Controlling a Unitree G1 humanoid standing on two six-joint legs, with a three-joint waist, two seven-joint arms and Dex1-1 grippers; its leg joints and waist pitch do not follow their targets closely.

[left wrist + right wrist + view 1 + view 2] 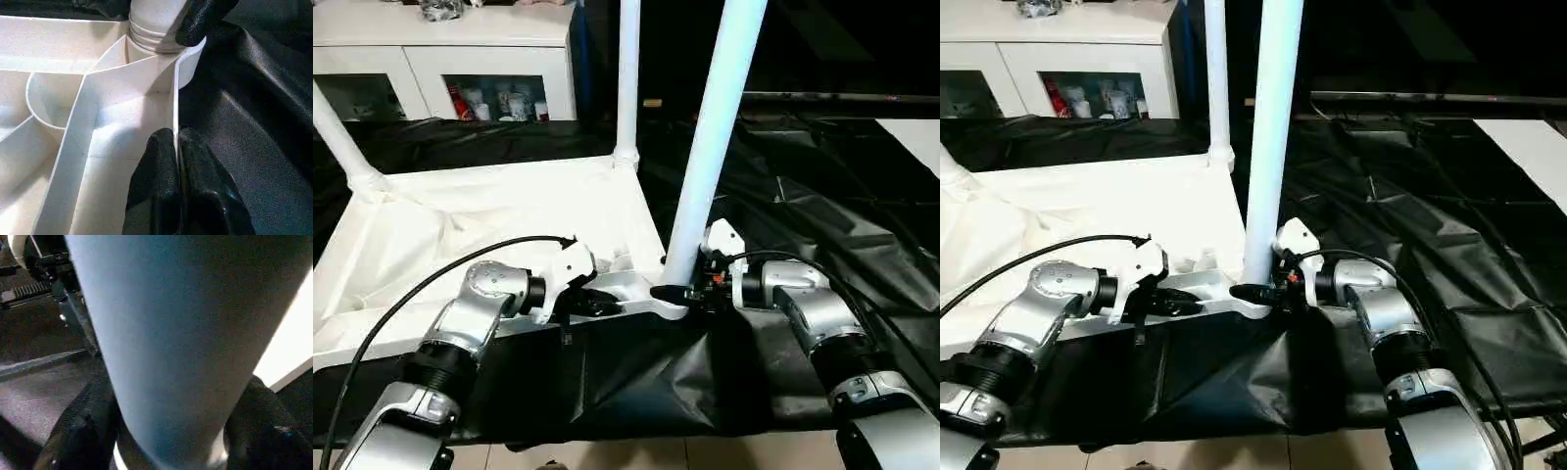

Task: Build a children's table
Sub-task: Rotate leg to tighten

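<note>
The white tabletop point(509, 215) lies upside down on a black sheet, ribs up. Three white legs stand in its corner sockets: far left point(337, 137), far right point(628, 78) and near right point(715, 137). My left gripper point(177, 137) is shut on the thin near rim of the tabletop, a little left of the near-right socket point(161, 44). At that leg's foot, my right gripper point(176, 431) is shut on the leg point(186, 333), one black finger point(90, 431) pressed on each side. One of those right fingers point(200, 19) also lies against the leg base in the left wrist view.
A white cabinet point(460, 59) with glass doors stands at the back left. Crinkled black sheet point(803, 196) covers the surface to the right and front. A black cable point(431, 279) arcs over my left forearm. A pale panel point(915, 137) lies at the far right.
</note>
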